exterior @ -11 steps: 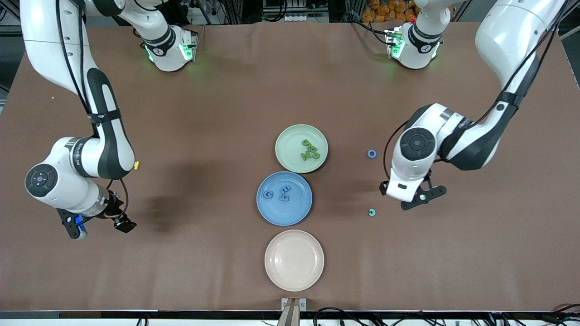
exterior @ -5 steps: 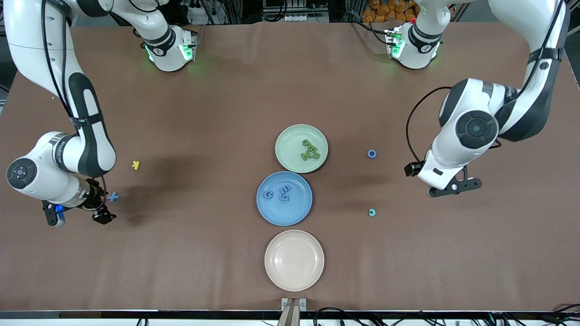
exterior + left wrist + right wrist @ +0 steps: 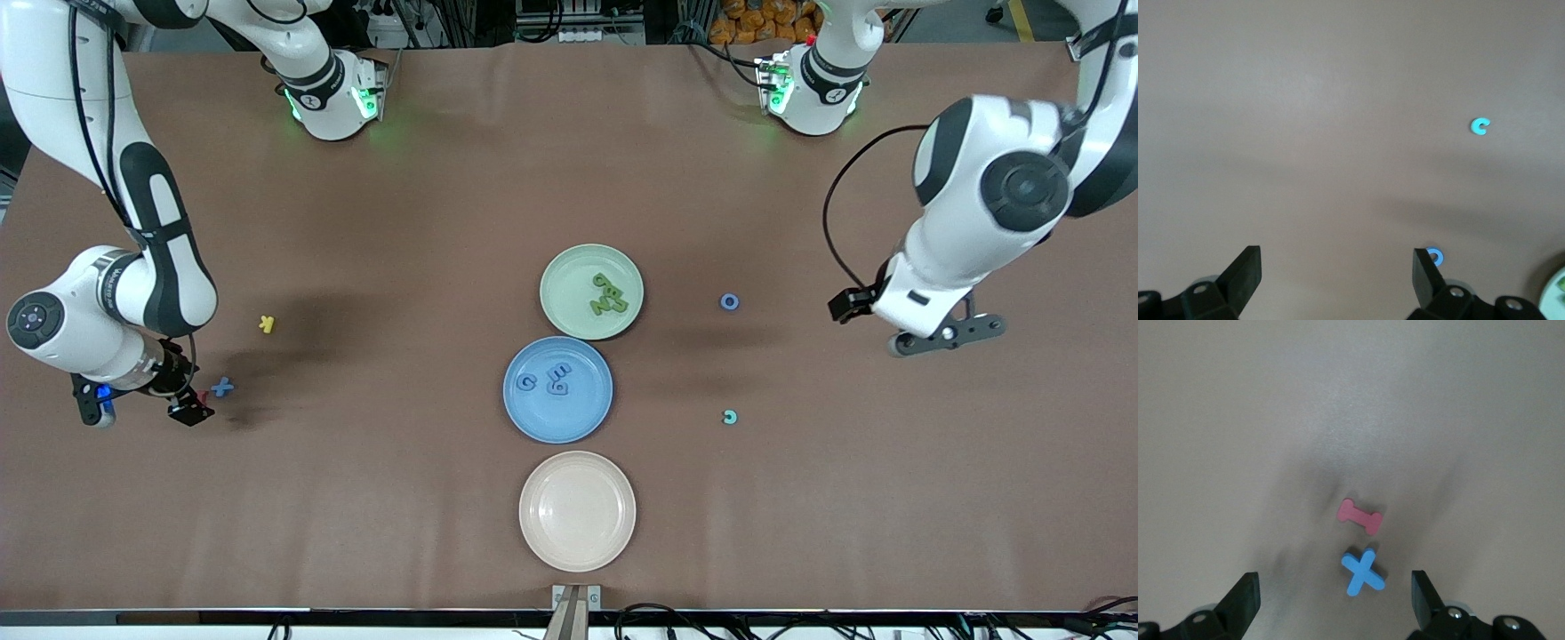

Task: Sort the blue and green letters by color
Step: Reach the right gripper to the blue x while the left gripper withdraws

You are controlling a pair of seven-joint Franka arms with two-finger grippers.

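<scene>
Several olive-green letters (image 3: 609, 294) lie in the pale green plate (image 3: 562, 283). Blue letters (image 3: 557, 378) lie in the blue plate (image 3: 578, 418). A blue O (image 3: 729, 301) (image 3: 1435, 257) and a teal C (image 3: 730, 417) (image 3: 1479, 126) lie loose on the table toward the left arm's end. A blue X (image 3: 222, 387) (image 3: 1363, 572) lies toward the right arm's end. My right gripper (image 3: 140, 407) (image 3: 1335, 600) hangs open beside the X, holding nothing. My left gripper (image 3: 947, 336) (image 3: 1336, 280) hangs open and empty over bare table, apart from the O.
An empty beige plate (image 3: 577, 510) stands nearest the front camera, in line with the other two plates. A yellow Y (image 3: 266, 324) lies near the X. A pinkish-red bone-shaped piece lies right beside the X. Brown cloth covers the whole table.
Both arms have swung outward from the plates. The right gripper moved toward its end of the table, uncovering the Y and the X. The left gripper drew away from the teal C.
</scene>
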